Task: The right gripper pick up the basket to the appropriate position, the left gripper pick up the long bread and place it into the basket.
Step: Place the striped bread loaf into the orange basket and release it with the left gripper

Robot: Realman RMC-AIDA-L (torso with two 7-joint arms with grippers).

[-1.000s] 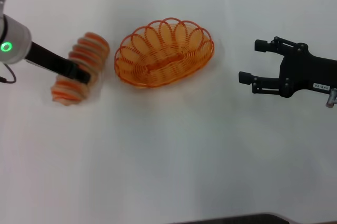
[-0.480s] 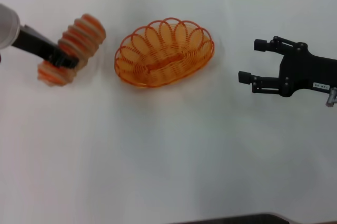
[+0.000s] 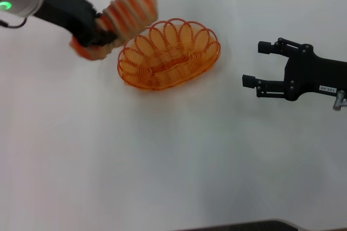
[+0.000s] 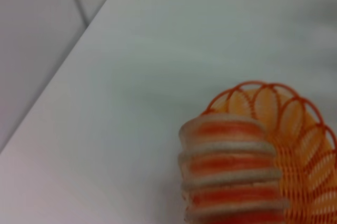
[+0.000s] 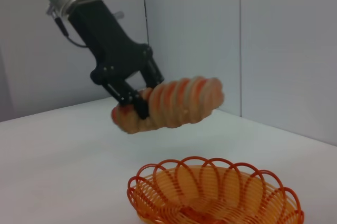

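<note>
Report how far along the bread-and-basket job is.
Done: the basket stands on the table, with the open right gripper apart from it. In hand: the left gripper holds the long bread in the air by the basket's rim. Left: lowering the bread into the basket and letting go.

A lab or robot test room, by the look of it — a bare white desk (image 3: 162,177) set against plain grey wall panels (image 5: 210,40) with a thin dark seam between them. The only things laid out are props: a toy bread (image 5: 179,103) and an orange wire basket (image 5: 210,192) — no household clutter or furnishing shows in any view.
</note>
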